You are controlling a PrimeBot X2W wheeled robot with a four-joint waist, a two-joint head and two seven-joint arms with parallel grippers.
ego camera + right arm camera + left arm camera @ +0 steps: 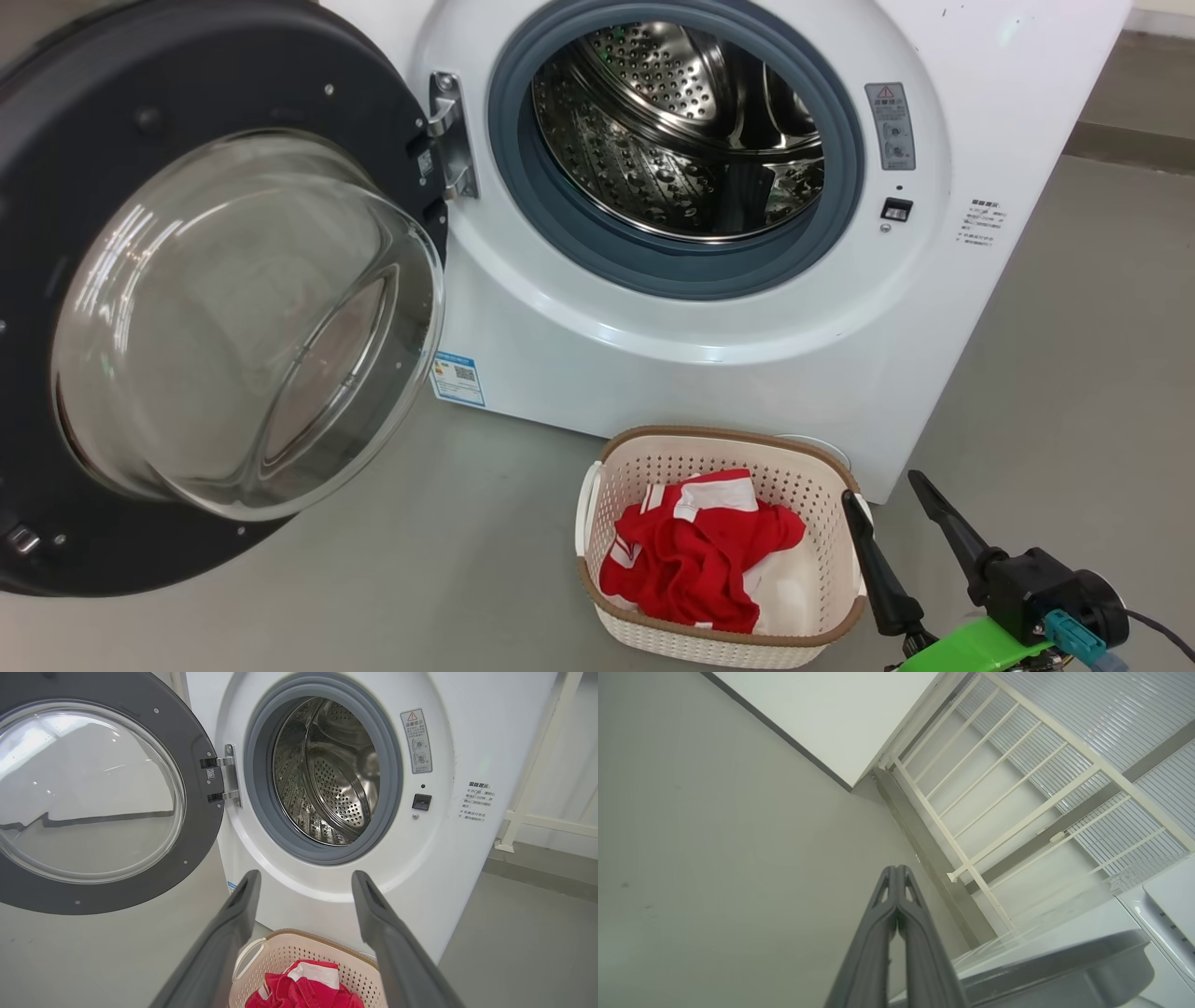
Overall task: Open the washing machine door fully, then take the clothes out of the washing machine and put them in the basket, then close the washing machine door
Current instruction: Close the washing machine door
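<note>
The washing machine (990, 56) (467, 858) stands with its door (201, 280) (93, 793) swung wide open to the left, and its steel drum (677, 126) (331, 770) holds nothing red. On the floor in front, the basket (644, 471) (280, 956) holds the red clothes (695, 551) (303, 989) with white stripes. My right gripper (882, 487) (303, 882) is open, just right of the basket, with nothing between its fingers. My left gripper (896, 875) is shut on nothing and points at floor and a white railing, with the door's dark rim (1064, 961) below it.
Grey floor (1074, 373) spreads to the right of the machine and in front of the door. A white metal railing (994, 788) (537, 788) stands beside the machine, with a dark skirting strip (1130, 145) along the wall.
</note>
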